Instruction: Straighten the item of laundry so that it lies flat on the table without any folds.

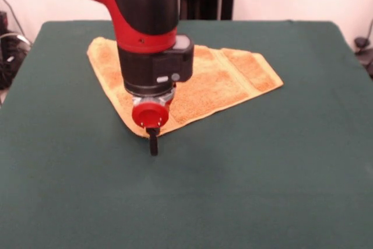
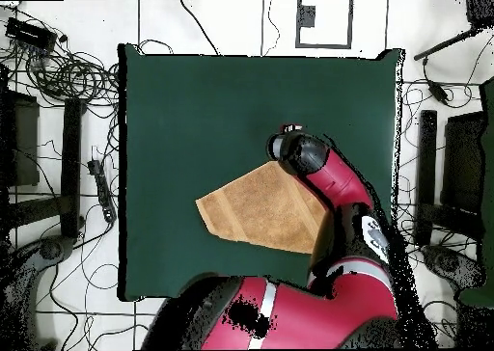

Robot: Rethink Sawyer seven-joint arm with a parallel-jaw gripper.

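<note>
While jaws look closed, gripper [image 1: 154, 144] at folded towel's [image 1: 215, 83] corner

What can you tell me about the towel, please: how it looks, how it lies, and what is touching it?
The towel is golden-orange terry cloth with woven border bands near its right end in the front view. It lies on the green table, folded into a rough triangle, so it is not yet spread flat. The gripper hangs at the triangle's nearest corner; whether it touches or holds the cloth cannot be seen. The arm hides part of the towel.
</note>
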